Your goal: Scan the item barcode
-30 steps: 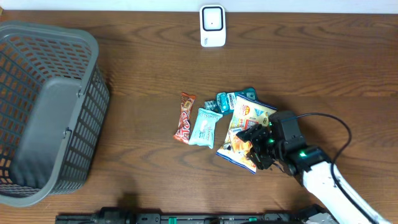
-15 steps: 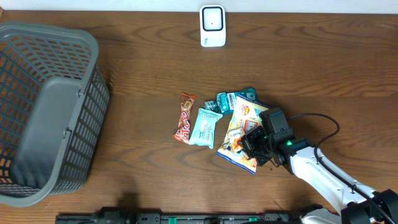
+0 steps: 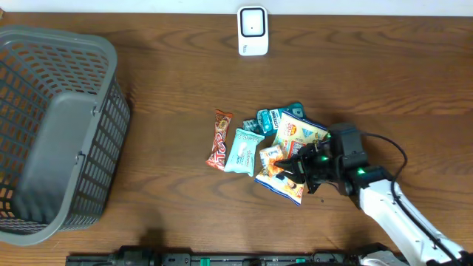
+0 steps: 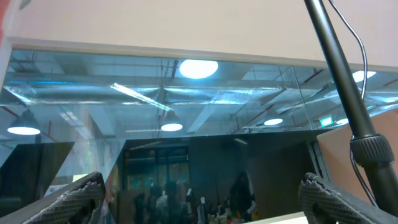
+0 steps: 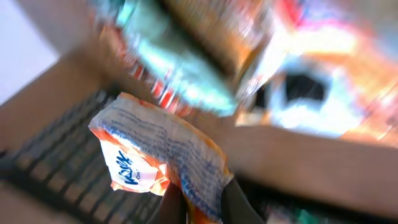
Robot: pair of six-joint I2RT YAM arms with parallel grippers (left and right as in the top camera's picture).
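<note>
A pile of snack packets lies at mid-table: a red bar point(image 3: 219, 140), a light blue packet point(image 3: 243, 151), teal packets point(image 3: 266, 118) and a yellow chips bag point(image 3: 299, 131). My right gripper point(image 3: 287, 164) is shut on a small orange-and-white packet point(image 3: 271, 157), gripping its edge over the middle of the pile. In the right wrist view that packet point(image 5: 165, 158) sticks up from between my dark fingers point(image 5: 239, 202), with blurred packets behind. A white scanner point(image 3: 252, 31) stands at the table's far edge. My left gripper point(image 4: 199, 199) is open and points up at a window.
A large grey mesh basket point(image 3: 44, 125) takes up the left end of the table. A blue-and-orange bag point(image 3: 282, 186) lies under my right gripper. The right arm's black cable loops over the table at the right.
My right gripper closed over the pile and now holds the small orange-and-white packet, raised toward the left. The left gripper has stayed open and still.
</note>
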